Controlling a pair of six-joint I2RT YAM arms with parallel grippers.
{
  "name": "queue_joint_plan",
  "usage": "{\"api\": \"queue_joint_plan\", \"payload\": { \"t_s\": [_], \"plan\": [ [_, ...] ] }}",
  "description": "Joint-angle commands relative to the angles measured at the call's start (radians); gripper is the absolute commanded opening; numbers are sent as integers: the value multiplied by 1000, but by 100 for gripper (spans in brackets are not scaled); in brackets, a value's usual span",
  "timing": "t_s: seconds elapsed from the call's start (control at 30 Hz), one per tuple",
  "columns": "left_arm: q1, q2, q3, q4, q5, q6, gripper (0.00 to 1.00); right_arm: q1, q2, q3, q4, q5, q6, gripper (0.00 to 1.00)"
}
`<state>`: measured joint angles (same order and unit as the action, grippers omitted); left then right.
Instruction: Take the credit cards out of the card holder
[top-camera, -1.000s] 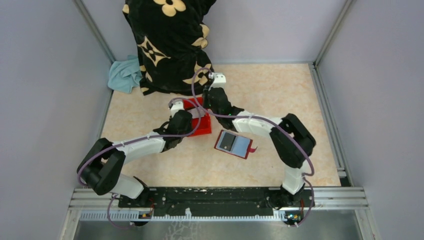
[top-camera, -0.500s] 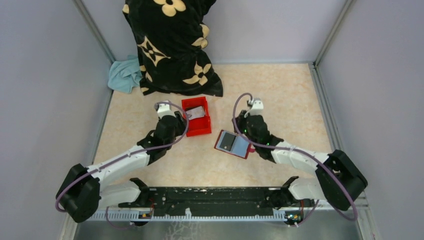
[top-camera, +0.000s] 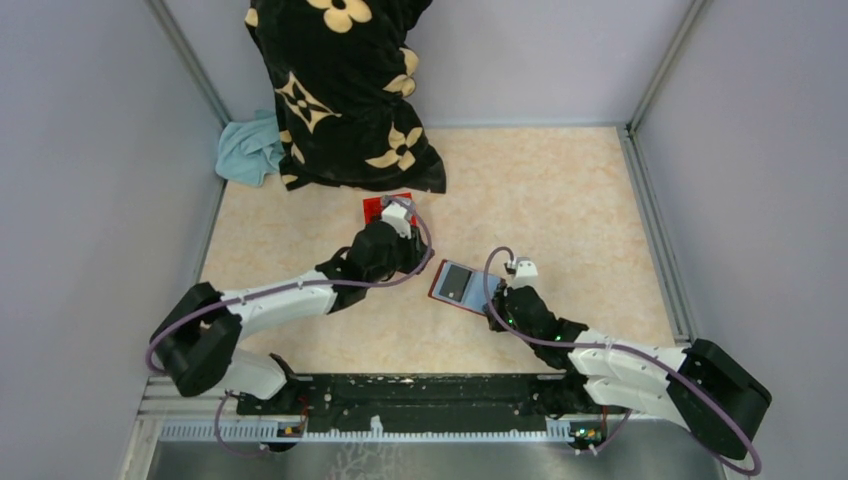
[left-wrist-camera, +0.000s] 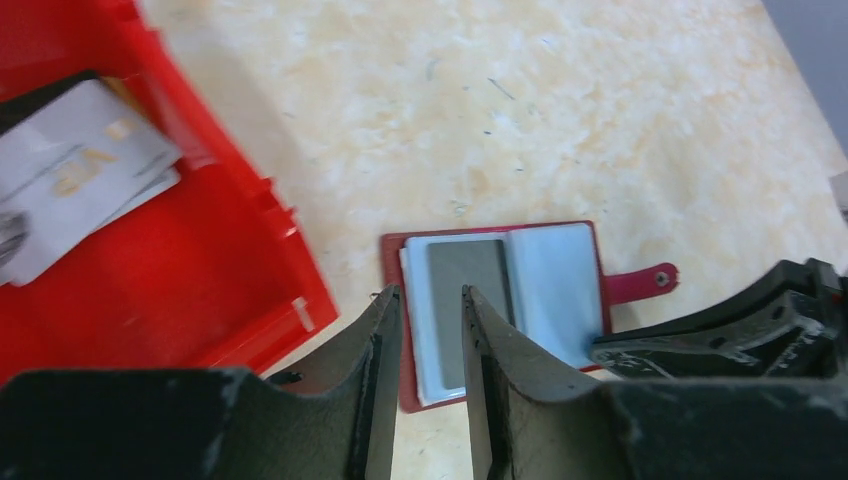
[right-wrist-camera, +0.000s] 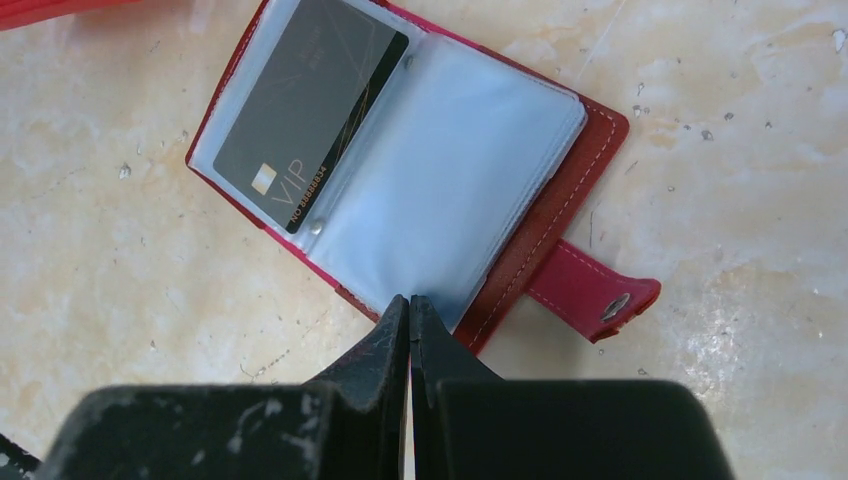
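The card holder (top-camera: 465, 288) lies open on the table, dark red with clear sleeves and a snap tab (right-wrist-camera: 600, 300). One dark grey credit card (right-wrist-camera: 305, 120) sits in its left sleeve, also seen in the left wrist view (left-wrist-camera: 495, 270). My right gripper (right-wrist-camera: 409, 298) is shut, its tips at the near edge of the empty right sleeve (right-wrist-camera: 450, 180); from above it sits (top-camera: 493, 305) at the holder's near right corner. My left gripper (left-wrist-camera: 428, 292) hovers open and empty over the holder's left edge (top-camera: 412, 258). Pale credit cards (left-wrist-camera: 80, 170) lie in the red box (left-wrist-camera: 200, 280).
The red box (top-camera: 385, 205) is partly hidden under my left arm. A black floral cloth bundle (top-camera: 340, 90) and a teal cloth (top-camera: 250, 150) lie at the back left. Grey walls enclose the table on three sides.
My left arm swung from the red box over to the card holder's left side. My right arm drew back from the box to the holder's near right edge and its gripper shut.
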<state>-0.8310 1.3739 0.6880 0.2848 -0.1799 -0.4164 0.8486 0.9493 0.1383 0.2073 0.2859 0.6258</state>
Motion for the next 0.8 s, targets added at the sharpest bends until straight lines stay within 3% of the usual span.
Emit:
{"api": "queue_joint_plan", "payload": {
  "t_s": [0.0, 0.2, 0.33, 0.43, 0.57, 0.7, 0.77],
  "plan": [
    [-2, 89, 103, 14, 215, 11, 35, -7, 24, -18, 19, 26, 62, 0],
    [-2, 237, 216, -11, 339, 42, 36, -135, 114, -45, 97, -88, 94, 0],
    [-2, 310, 190, 54, 430, 43, 37, -203, 143, -19, 124, -125, 66, 0],
    [-2, 342, 147, 107, 418, 35, 37, -220, 149, 50, 74, -114, 26, 0],
    [-2, 320, 128, 99, 359, 43, 37, -208, 63, 84, 33, -139, -49, 0],
    [0, 307, 134, 78, 341, 43, 37, -68, -18, 105, -75, 45, -82, 0],
    [-1, 310, 138, 74, 347, 37, 37, -11, -30, 98, -88, 60, -45, 0]
  ]
}}
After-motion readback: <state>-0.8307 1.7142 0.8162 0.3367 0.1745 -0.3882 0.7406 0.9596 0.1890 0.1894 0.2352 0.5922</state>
